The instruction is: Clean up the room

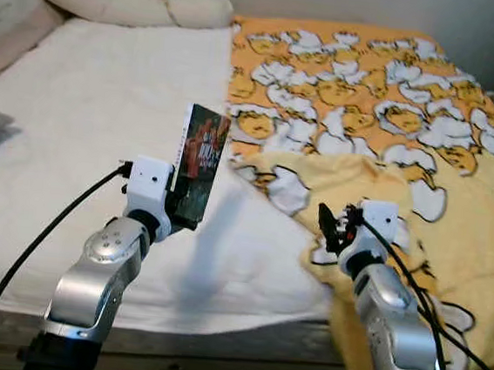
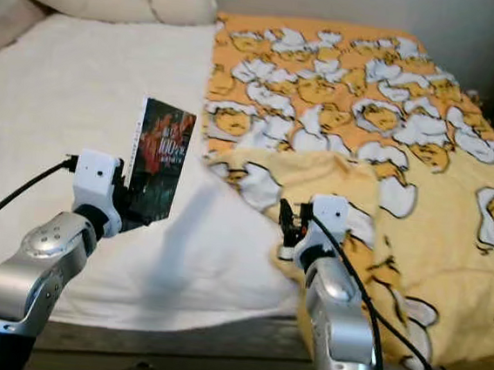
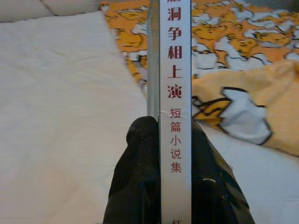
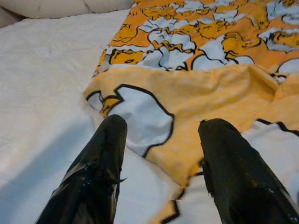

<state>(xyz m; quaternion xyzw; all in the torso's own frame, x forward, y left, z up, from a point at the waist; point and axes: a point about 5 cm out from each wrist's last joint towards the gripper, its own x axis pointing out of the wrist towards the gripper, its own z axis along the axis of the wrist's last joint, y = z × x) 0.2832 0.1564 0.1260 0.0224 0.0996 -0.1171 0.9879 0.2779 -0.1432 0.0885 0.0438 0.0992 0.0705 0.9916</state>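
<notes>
A wide bed with a white textured cotton sheet [image 1: 87, 117] takes up most of the head views, running from 9 o'clock across the middle. Over its right half, from 12 o'clock round to 4 o'clock, lies a large soft yellow-and-orange blanket printed with white cartoon egg figures [image 1: 386, 102]; its near corner is folded back on itself near the centre, so a paler yellow underside shows, and the blanket's lower edge hangs over the bed's front side at 5 o'clock. A long cream bolster pillow [image 1: 129, 0] lies along the head of the bed at 11 o'clock, against the wall.

A thin dark paperback book with a red-toned cover and a white spine [image 1: 198, 165] stands upright in the air just left of centre, above the white sheet and just beside the folded blanket corner. In the left wrist view its spine carries red Chinese characters. The left gripper [image 3: 175, 154] holds this book by its lower end, one black finger pressed to each cover, at 8 o'clock of the centre.

The right gripper [image 4: 161, 135] hovers at 4 o'clock over the folded blanket corner, its two black fingers [image 4: 100, 158] spread wide apart with nothing between them.
</notes>
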